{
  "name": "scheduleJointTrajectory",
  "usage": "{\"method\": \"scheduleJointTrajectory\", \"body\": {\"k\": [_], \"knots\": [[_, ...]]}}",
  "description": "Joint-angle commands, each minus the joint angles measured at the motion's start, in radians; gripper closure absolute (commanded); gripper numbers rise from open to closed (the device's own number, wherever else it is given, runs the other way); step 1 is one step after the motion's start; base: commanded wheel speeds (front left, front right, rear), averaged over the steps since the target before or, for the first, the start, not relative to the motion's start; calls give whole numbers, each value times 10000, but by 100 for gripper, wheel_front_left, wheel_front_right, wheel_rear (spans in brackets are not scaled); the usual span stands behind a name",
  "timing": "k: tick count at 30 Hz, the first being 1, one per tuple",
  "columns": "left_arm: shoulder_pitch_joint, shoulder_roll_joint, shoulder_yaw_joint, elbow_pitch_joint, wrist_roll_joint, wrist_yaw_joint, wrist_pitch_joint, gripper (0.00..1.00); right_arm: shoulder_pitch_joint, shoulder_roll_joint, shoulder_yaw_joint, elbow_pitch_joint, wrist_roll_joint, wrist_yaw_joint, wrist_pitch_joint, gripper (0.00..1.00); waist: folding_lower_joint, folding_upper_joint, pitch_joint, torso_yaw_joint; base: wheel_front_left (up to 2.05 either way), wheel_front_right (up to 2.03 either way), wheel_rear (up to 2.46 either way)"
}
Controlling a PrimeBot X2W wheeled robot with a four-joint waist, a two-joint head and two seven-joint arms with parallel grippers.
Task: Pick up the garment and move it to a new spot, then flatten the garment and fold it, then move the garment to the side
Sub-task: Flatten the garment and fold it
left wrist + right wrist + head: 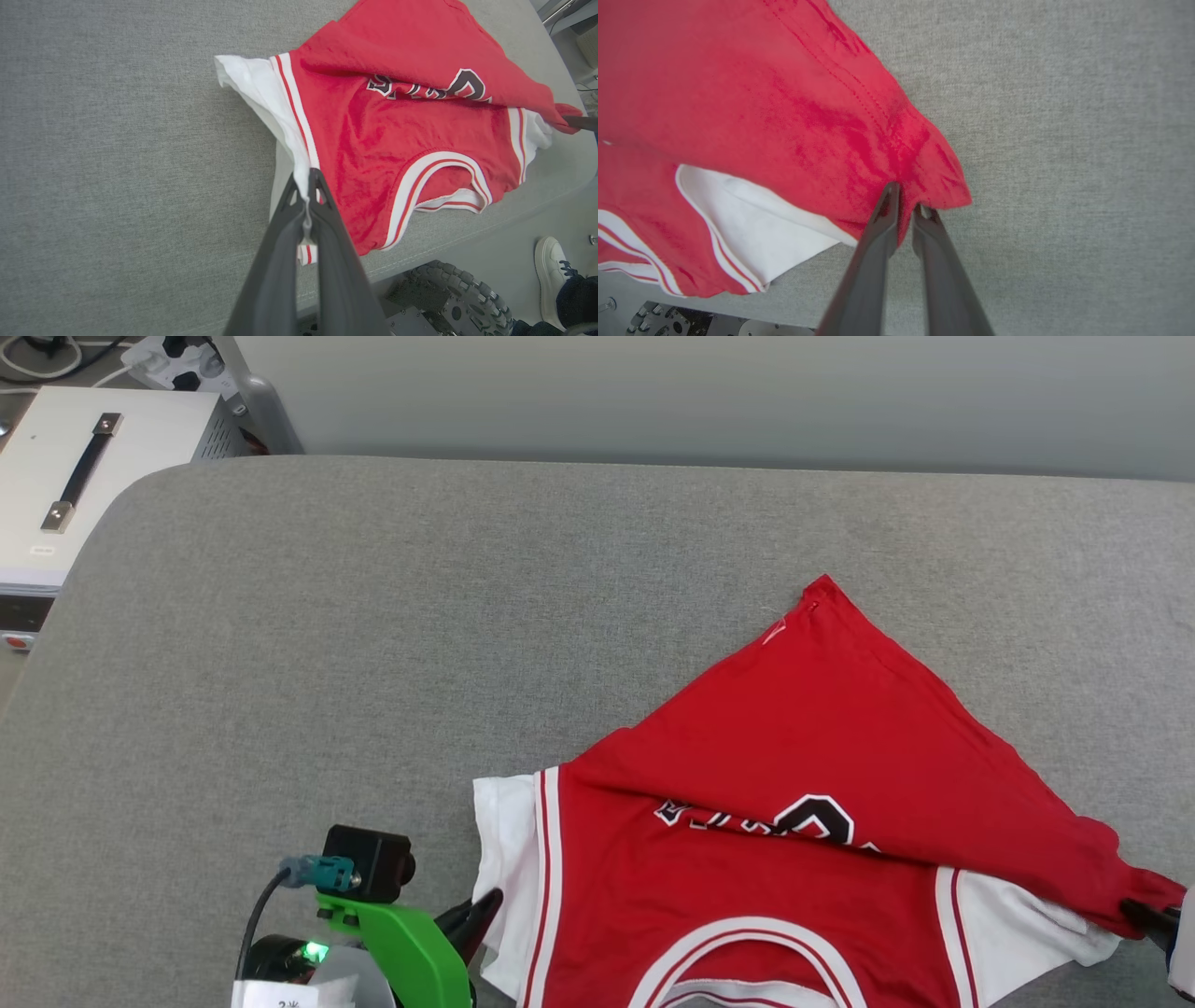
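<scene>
Counts: 1 garment [822, 728], 2 tools, 1 counter [373, 663]. Off the counter: 1 white box [140, 448] with a black handle, 1 power strip [177, 359], 1 knobby wheel [448, 289], 1 white shoe [551, 266] of a person on the floor.

The garment is a red jersey tee with 2 white short sleeves, each edged in red-white stripes, and a white-and-red banded neckline facing the near edge. Its black, white-edged print is half covered, letters unreadable. A plain red flap is folded diagonally over the chest, with its pointed corner toward the far side. The garment lies on the counter's near right part, and its collar end reaches the front edge.

The left tool [308, 179] has its fingers pressed together, pinching the white sleeve at its outer edge on the garment's left side. The right tool [906, 198] has its tips barely apart, with the red flap's corner caught between them at the garment's right end, just past the other white sleeve.
</scene>
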Motion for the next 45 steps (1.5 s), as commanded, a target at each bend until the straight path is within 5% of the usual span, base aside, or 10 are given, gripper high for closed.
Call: {"method": "scheduleJointTrajectory", "body": {"k": [1, 12, 21, 45], "knots": [[31, -18, 29, 3, -110, 31, -84, 100, -9, 10, -65, -184, -56, -7, 86, 0, 1, -1, -12, -3, 0, 0, 0], [-119, 34, 3, -118, -57, -56, -157, 100, -1419, -288, -142, -2057, 106, -7, 1272, 0, 1, -1, 234, 247, 0, 0, 0], [-498, -61, -147, -247, 101, -182, -217, 100, -3295, -497, 1166, -2772, 8, -7, 2861, 0, 1, -1, 1071, 887, 0, 0, 0], [-1686, -806, -677, -103, 370, -628, -611, 100, -7894, -1394, 3789, 953, -933, -7, 3177, 0, 1, -1, 3339, 2947, 0, 0, 0]]}}
